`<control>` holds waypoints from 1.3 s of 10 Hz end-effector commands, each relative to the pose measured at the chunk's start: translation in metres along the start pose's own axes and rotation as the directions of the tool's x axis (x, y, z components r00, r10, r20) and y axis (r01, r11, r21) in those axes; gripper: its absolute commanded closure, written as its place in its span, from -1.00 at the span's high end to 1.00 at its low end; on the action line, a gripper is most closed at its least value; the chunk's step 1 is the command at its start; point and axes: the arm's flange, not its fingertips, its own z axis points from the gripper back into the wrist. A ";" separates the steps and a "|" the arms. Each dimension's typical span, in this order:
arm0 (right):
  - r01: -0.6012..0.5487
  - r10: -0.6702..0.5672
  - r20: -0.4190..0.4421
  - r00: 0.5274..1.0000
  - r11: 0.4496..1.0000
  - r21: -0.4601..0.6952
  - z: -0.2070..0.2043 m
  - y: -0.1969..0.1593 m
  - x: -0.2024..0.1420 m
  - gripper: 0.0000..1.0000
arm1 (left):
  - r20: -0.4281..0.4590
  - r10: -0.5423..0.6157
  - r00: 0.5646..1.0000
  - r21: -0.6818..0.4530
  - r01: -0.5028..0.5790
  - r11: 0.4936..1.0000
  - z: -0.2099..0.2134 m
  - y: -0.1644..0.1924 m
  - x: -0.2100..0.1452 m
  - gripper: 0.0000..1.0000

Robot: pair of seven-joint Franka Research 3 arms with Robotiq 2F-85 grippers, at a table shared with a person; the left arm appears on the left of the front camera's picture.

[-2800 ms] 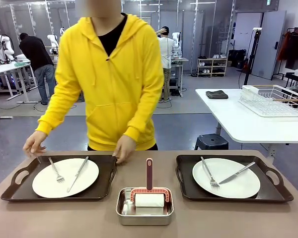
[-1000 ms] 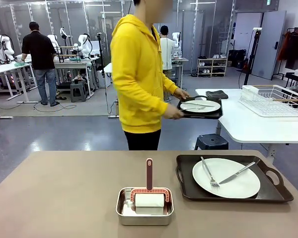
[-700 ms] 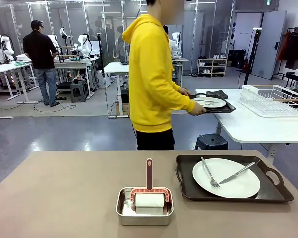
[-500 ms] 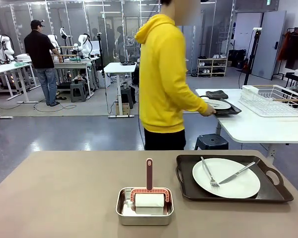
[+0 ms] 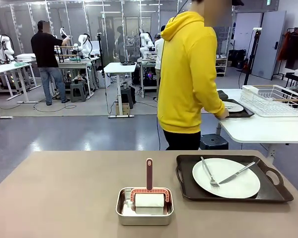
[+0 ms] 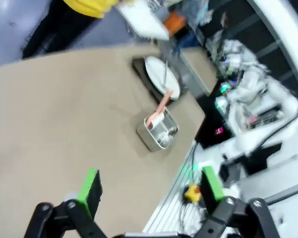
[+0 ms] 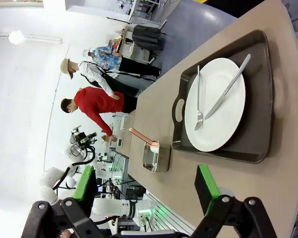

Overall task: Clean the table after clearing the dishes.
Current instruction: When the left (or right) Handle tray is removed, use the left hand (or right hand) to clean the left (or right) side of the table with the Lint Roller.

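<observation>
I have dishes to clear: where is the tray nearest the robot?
In the front view the tray sits on the right side of the table, right of the steel pan, holding a plate, fork and knife.

There were two tables, the brown table [image 5: 64, 193] and the white table [image 5: 258, 130]. Two trays: the near tray [image 5: 186, 193] sat on the brown one, the far tray [image 5: 244, 114] on the white. Each bore one plate, near plate [image 5: 233, 187] and far plate [image 5: 233, 106]. The near plate carried one fork [image 5: 208, 173] and one knife [image 5: 237, 173]. One pan [image 5: 144, 219] held one roller [image 5: 149, 198]. One rack [image 5: 274, 99] stood on the white table. Two grippers showed, left gripper [image 6: 150, 186] and right gripper [image 7: 146, 191].
</observation>
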 end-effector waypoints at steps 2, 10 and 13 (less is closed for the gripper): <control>-0.003 0.003 0.000 1.000 1.000 0.008 0.003 0.003 -0.002 1.00 | -0.268 -0.240 0.933 0.034 0.258 0.966 -0.102 -0.066 0.081 1.00; -0.003 0.003 0.000 1.000 1.000 0.008 0.003 0.003 -0.002 1.00 | -0.768 -0.540 0.345 -0.264 0.598 0.757 -0.406 -0.192 0.163 1.00; -0.003 0.003 0.000 1.000 1.000 0.008 0.003 0.003 -0.002 1.00 | -0.804 -0.552 0.220 -0.340 0.593 0.730 -0.466 -0.190 0.139 1.00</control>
